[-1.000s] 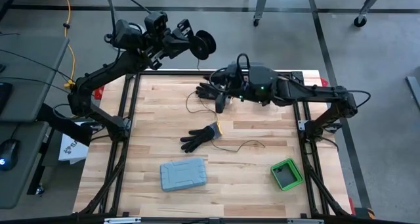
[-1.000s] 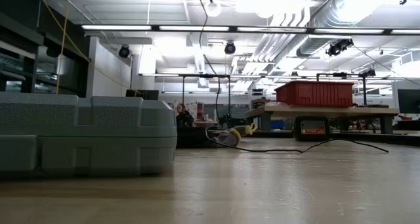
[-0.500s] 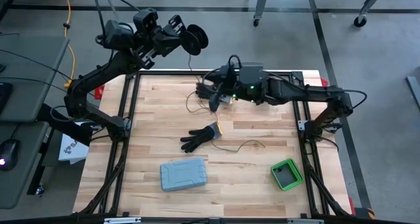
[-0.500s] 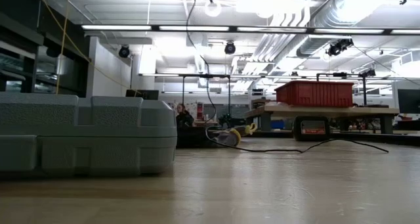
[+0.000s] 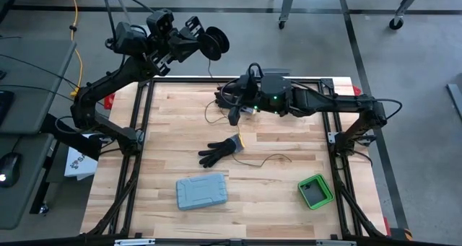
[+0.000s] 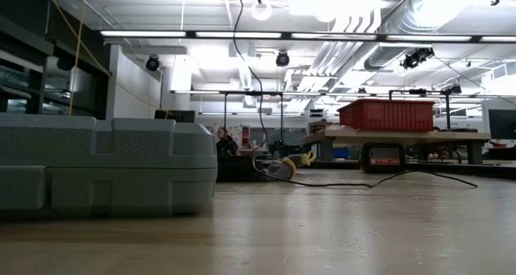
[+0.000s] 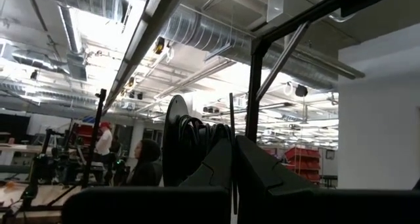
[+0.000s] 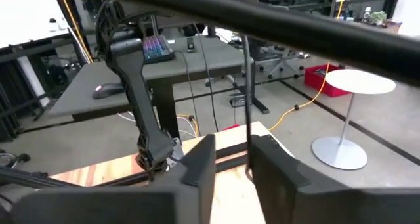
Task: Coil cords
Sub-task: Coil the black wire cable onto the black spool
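Note:
The cords are one thin dark wire. Part of it is wound on a black spool with two round discs, held high beyond the table's far left corner at my shut left gripper (image 5: 199, 32) (image 7: 233, 159). A strand (image 6: 251, 73) drops from there toward the table. It runs upright (image 8: 248, 86) between the two fingers of my right gripper (image 5: 233, 110) (image 8: 233, 161). These fingers stand open over the far middle of the table, and I cannot tell whether they touch the wire. The loose tail (image 5: 271, 158) lies squiggly on the wood. My left gripper is shut at the spool, with the discs (image 7: 177, 135) standing just beyond its fingertips (image 7: 216, 168), lifted clear of the table. A thin strand (image 7: 231, 119) rises from the seam between the shut fingers. The fingers themselves hide which part of the spool they pinch.
One black glove (image 5: 216, 151) lies mid-table and another (image 5: 226, 97) lies by my right gripper. A grey case (image 5: 202, 191) (image 6: 105, 166) and a green box (image 5: 315, 191) sit near the front edge. Black frame rails (image 5: 141, 123) border the table.
My right gripper has gone a little toward the table's left edge and down, keeping by the hanging strand. The strand below the spool has swung slightly.

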You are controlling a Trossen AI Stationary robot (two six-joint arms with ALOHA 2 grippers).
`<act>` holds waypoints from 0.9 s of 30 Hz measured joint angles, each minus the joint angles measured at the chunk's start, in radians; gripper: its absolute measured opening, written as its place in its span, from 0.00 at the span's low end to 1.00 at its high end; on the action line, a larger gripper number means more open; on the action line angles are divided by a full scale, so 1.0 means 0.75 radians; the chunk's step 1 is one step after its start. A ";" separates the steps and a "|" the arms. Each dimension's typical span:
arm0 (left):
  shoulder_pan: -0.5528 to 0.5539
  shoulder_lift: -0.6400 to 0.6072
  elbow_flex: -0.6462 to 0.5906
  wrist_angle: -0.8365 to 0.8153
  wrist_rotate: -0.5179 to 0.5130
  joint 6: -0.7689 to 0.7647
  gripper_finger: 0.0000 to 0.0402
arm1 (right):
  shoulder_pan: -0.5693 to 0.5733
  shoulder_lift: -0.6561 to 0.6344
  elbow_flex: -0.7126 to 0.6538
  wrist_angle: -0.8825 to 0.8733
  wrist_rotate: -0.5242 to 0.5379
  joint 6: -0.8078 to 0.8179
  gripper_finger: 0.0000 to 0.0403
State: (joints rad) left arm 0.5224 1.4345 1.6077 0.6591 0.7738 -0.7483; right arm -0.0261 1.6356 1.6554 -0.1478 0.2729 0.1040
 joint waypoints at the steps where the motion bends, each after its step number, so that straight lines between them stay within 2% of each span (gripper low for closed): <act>1: 0.000 0.000 0.000 0.000 0.000 0.000 0.00 | 0.000 0.000 0.000 -0.001 0.000 0.000 0.16; 6: 0.009 0.000 0.000 0.000 0.000 0.022 0.00 | 0.003 0.000 0.000 -0.001 0.001 0.000 0.02; 13: 0.112 -0.059 0.000 -0.129 0.001 0.091 0.00 | 0.050 -0.009 0.000 -0.037 0.021 0.035 0.00; 18: 0.228 -0.160 0.000 -0.528 -0.002 0.248 0.00 | 0.100 -0.062 0.000 -0.124 0.024 0.047 0.00; 21: 0.282 -0.224 0.000 -0.786 -0.001 0.346 0.00 | 0.128 -0.101 0.000 -0.169 0.086 0.037 0.00; 27: 0.329 -0.311 0.000 -1.167 0.094 0.374 0.00 | 0.131 -0.177 0.000 -0.193 0.131 0.017 0.00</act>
State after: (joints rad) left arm 0.7689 1.2016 1.6077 -0.2164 0.8445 -0.4675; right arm 0.0721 1.5029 1.6554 -0.2924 0.3712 0.1170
